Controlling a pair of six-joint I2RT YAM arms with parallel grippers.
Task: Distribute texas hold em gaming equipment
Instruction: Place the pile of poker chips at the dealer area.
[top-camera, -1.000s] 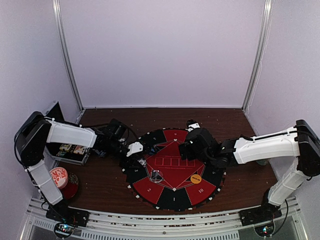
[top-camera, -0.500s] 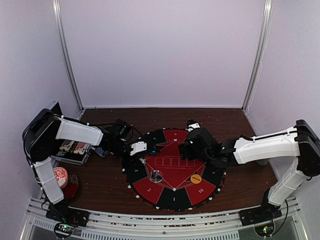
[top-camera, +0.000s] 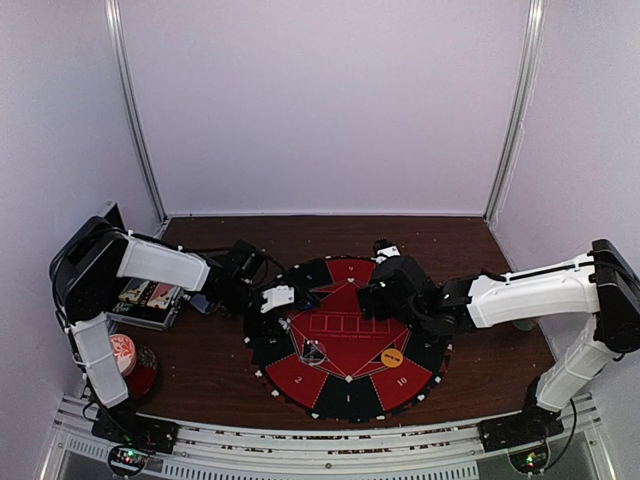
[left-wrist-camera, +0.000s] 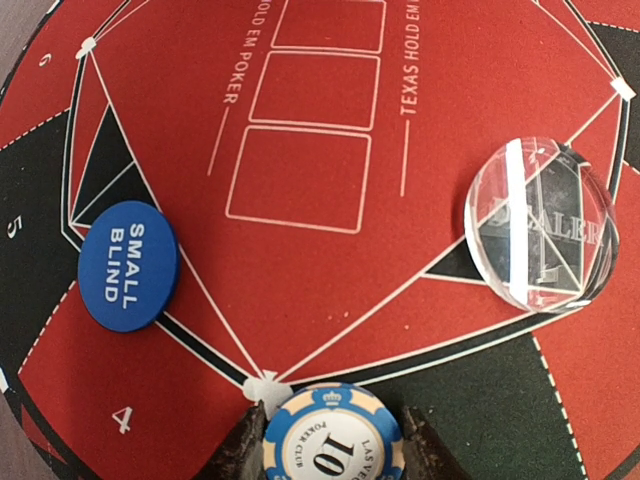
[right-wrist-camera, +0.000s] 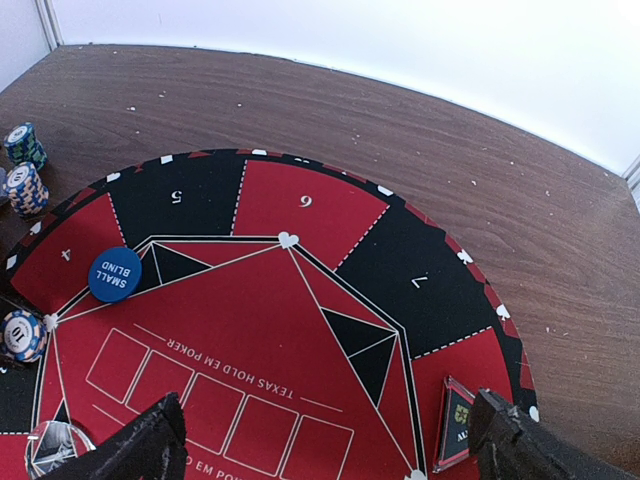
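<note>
In the left wrist view my left gripper is shut on a blue-and-cream poker chip marked 10, edge on between both fingers, over the mat at the line between the red seat 4 and the black seat beside it. A blue SMALL BLIND disc lies just ahead to the left; a clear DEALER button lies to the right. My right gripper hangs open above the mat's centre. An orange disc lies at the mat's right. Two chip stacks stand on the wood beyond seat 4.
A small black plaque with a red rim stands beside my right finger. An open case sits at the table's left, with a red-and-white patterned disc in front of it. Both arms reach over the round mat.
My left arm has moved a little rightwards over the mat's left edge, carrying the chip. The right arm has stayed where it was.
</note>
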